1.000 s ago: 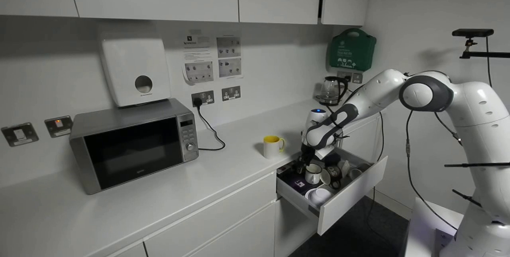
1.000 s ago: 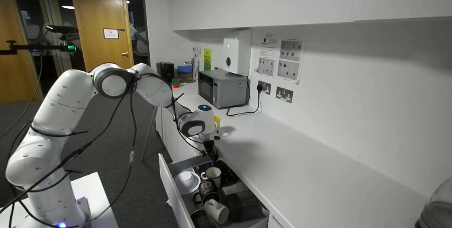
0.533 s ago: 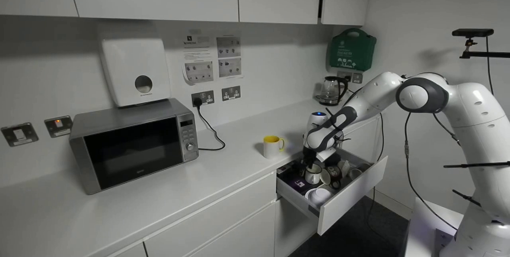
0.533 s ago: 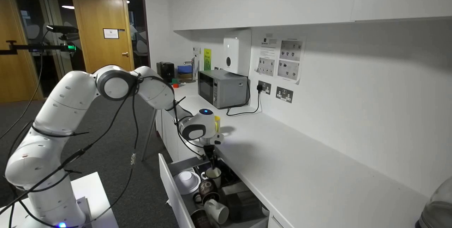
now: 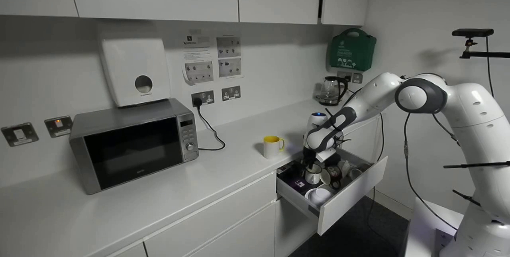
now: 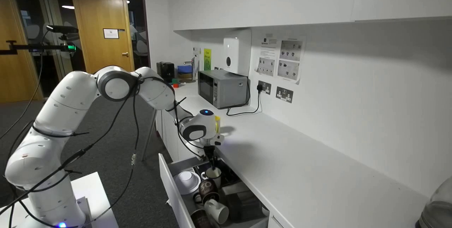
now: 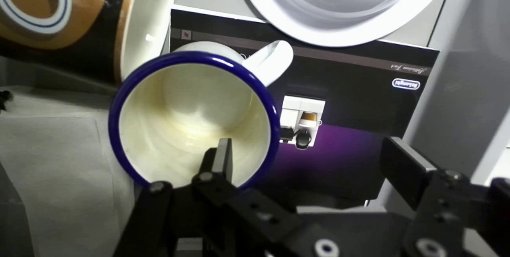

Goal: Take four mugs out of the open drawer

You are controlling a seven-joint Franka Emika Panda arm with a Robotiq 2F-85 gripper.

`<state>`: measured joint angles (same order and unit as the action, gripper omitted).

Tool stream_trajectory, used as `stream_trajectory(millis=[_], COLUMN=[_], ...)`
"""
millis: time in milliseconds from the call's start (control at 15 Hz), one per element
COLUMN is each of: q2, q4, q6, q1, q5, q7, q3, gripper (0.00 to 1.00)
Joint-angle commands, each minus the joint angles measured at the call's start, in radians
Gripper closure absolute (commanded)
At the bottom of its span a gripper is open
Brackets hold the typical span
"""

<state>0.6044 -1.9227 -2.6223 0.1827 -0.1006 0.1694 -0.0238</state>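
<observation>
The white drawer is open; it also shows in an exterior view. Inside stands a white mug with a dark blue rim, also in both exterior views. My gripper is open, pointing down; one finger is over or inside this mug's mouth, the other outside it, above a dark box. It also shows in an exterior view. A dark patterned mug lies beside it. A white mug and another dark mug lie further along. A yellow-lined white mug stands on the counter.
A white bowl or cup on a saucer and a dark coffee-machine box are in the drawer. The microwave and a glass kettle stand on the counter. The counter edge runs beside the gripper.
The gripper has moved down and slightly over toward the blue-rimmed mug, so a finger now reaches its mouth. Most of this motion came in the first half second. The mugs have not moved.
</observation>
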Motion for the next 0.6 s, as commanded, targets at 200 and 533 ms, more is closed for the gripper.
stream_trajectory(millis=[200, 533], q2=[0.027, 0.031], q4=[0.034, 0.032], q6=[0.033, 0.037], q1=[0.000, 0.001], q5=[-0.010, -0.010], q7=[-0.008, -0.008], q3=[-0.003, -0.003], gripper=[0.00, 0.32])
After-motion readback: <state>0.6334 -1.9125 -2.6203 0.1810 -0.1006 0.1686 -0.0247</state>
